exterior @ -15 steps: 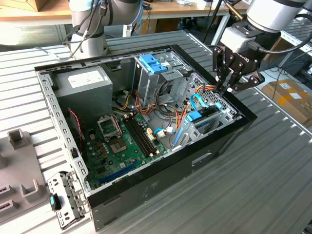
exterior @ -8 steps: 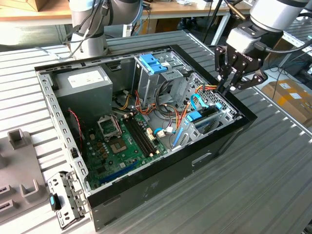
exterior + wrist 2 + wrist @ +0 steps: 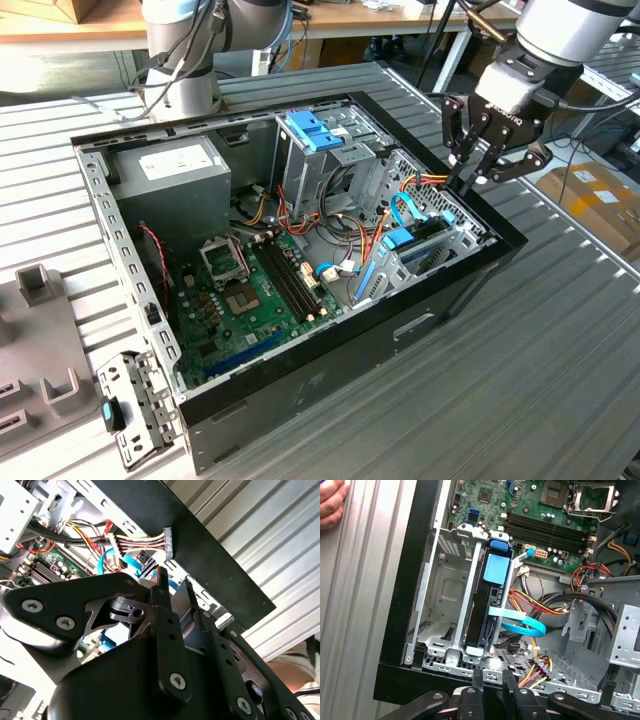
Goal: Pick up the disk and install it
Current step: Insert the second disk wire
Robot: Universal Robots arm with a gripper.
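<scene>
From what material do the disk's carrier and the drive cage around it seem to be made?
The disk sits edge-up in the drive cage. Its light-blue carrier looks like smooth moulded plastic, judging by the even saturated colour and soft sheen. The cage looks like bare stamped sheet metal: dull grey, thin folded edges, punched holes.

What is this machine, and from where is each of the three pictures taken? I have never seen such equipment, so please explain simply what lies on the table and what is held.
It is a robot arm with a gripper at its end. The exterior view looks from off the arm at an open computer case on a ribbed metal table. Both wrist views come from cameras riding on the arm, looking past the gripper into the case. The disk, in its light-blue carrier, stands on edge in a metal bay near the case wall. The gripper hangs just above that bay; nothing shows between its fingers. A person's hand rests at the table's edge.
</scene>
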